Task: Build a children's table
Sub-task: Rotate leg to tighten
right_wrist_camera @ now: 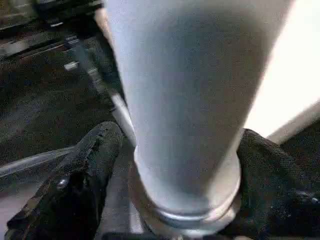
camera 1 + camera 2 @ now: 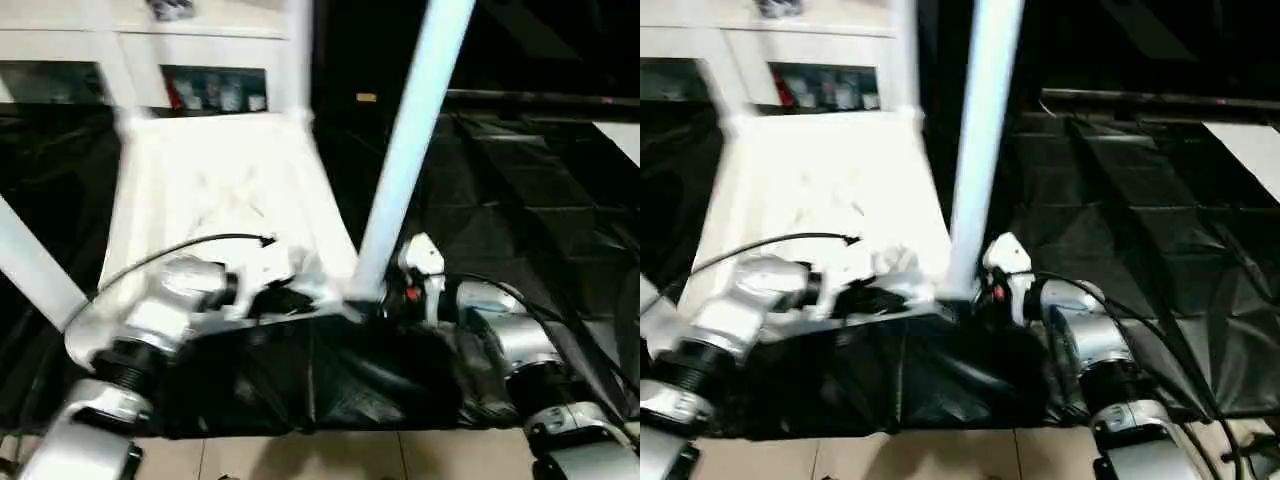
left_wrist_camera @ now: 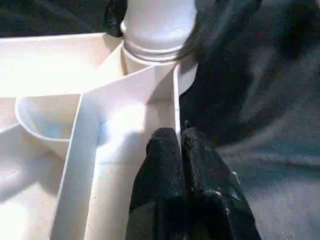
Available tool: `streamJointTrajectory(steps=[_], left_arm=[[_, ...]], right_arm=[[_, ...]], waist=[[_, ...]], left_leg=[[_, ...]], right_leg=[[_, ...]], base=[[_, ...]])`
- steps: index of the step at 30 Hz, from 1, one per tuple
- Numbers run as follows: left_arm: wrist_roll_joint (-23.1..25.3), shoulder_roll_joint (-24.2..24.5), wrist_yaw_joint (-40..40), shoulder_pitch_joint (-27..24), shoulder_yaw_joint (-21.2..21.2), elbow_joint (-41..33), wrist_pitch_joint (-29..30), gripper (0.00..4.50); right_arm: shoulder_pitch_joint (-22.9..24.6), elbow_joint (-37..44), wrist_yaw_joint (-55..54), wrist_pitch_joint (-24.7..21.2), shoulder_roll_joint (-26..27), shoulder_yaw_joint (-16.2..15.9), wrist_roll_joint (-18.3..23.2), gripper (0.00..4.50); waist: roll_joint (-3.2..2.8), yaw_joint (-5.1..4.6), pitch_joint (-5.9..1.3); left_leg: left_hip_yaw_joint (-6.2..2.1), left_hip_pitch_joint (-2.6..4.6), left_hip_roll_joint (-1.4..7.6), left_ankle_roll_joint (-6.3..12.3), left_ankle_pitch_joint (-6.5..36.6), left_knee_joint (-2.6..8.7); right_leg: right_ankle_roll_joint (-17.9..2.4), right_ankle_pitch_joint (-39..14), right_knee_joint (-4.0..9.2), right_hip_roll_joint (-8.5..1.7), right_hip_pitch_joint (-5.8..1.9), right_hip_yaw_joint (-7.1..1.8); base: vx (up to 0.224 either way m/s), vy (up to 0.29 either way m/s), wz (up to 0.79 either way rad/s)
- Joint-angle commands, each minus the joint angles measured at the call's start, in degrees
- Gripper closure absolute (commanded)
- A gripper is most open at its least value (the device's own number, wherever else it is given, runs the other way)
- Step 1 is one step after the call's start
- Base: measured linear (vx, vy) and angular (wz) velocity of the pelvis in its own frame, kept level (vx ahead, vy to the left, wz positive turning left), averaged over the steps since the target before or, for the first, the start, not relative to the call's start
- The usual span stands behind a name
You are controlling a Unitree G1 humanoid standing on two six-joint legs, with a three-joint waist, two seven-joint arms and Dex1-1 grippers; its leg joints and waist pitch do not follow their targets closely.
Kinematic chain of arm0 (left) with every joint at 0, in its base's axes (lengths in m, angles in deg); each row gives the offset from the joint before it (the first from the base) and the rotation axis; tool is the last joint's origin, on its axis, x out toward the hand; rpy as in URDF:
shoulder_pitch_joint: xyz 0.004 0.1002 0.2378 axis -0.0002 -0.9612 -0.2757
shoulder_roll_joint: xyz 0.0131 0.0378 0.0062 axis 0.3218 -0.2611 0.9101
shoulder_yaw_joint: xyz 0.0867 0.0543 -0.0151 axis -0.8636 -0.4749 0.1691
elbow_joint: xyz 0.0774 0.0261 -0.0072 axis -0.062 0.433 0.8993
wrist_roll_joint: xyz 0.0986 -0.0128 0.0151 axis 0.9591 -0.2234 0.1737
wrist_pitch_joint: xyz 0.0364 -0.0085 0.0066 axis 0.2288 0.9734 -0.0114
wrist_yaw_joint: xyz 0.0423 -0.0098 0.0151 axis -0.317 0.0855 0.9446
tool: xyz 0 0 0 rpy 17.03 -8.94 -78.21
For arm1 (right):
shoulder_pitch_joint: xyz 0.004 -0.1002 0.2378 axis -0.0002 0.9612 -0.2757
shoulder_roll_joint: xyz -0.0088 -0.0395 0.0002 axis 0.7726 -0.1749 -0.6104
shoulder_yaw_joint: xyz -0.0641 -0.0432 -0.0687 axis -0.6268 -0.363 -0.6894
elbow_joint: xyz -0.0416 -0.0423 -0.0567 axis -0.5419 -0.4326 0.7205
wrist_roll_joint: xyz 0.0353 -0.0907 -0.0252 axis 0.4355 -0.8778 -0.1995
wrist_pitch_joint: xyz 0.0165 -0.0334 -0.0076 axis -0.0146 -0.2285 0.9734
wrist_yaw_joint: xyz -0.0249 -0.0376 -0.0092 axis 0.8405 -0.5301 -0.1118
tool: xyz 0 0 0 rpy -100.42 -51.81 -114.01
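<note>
Black sheeting (image 2: 520, 200) covers the floor under the work, with pale tiles (image 2: 330, 455) along its near edge. No brand, label or writing can be read anywhere.

The tabletop (image 2: 215, 195) lies upside down on the sheeting, ribbed underside up, white, its long axis running away from the robot toward a white cabinet (image 2: 150, 45) with glass doors behind it. Left of the tabletop, one white leg (image 2: 35, 265) slants out of its near left corner. Two more legs rise at the far corners, blurred.

The left gripper (image 3: 181, 137) sits at the tabletop's near edge, just left of the near right corner socket (image 3: 150, 52); its black fingers (image 3: 162, 165) are pressed together on the thin outer rim wall (image 3: 176, 95).

At the tabletop's near right corner, the fourth leg (image 2: 410, 140) stands in the socket, leaning up and to the right. The right gripper (image 1: 180, 165) straddles this leg's base, one finger (image 1: 95, 155) on each side; whether they press it or stand just clear cannot be told.
</note>
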State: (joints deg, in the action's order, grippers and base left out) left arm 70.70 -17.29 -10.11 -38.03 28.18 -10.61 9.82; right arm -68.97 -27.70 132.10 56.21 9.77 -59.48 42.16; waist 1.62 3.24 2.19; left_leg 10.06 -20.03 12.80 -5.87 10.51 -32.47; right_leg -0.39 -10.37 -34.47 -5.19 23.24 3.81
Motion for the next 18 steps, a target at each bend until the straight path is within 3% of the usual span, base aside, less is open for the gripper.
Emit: streamJointTrajectory(steps=[1,5,9,18], left_arm=[[1.1,-0.9,-0.8,1.4,-2.6,1.5,-0.9,4.50],[1.2,-0.1,-3.0,2.9,-3.0,3.9,-2.6,4.50],[0.9,0.0,-4.4,3.8,-3.2,5.6,-3.7,4.50],[0.8,-0.1,-5.6,4.6,-3.4,7.9,-5.4,4.50]], right_arm=[[-0.6,0.2,6.5,-0.9,1.2,-4.7,0.1,1.21],[-2.0,-1.0,10.0,-1.5,1.2,-6.0,-0.4,1.45],[-2.8,-1.5,12.1,-2.0,1.7,-6.6,0.3,1.73],[-2.5,-1.7,15.0,-2.5,2.2,-7.8,0.2,1.90]], waist=[[-0.29,0.23,-2.87],[-0.29,0.47,-3.00],[-0.26,0.89,-3.24],[-0.45,1.47,-3.11]], left_leg=[[0.73,0.25,0.62,2.92,13.7,3.51],[0.64,0.16,0.61,2.31,13.1,3.52],[0.77,0.10,0.50,2.82,10.5,3.27],[0.71,0.27,0.59,1.92,12.4,3.45]], right_leg=[[-13.4,-12.4,3.85,-2.14,-2.75,-2.14],[-13.5,-11.6,3.64,-2.24,-2.83,-2.15],[-14.8,-6.4,3.08,-2.13,-3.05,-2.11],[-14.0,-10.0,3.42,-2.28,-2.94,-2.14]], base=[[0.000,0.000,0.00],[0.000,0.000,0.00],[0.000,0.000,0.00],[0.000,0.000,0.00]])
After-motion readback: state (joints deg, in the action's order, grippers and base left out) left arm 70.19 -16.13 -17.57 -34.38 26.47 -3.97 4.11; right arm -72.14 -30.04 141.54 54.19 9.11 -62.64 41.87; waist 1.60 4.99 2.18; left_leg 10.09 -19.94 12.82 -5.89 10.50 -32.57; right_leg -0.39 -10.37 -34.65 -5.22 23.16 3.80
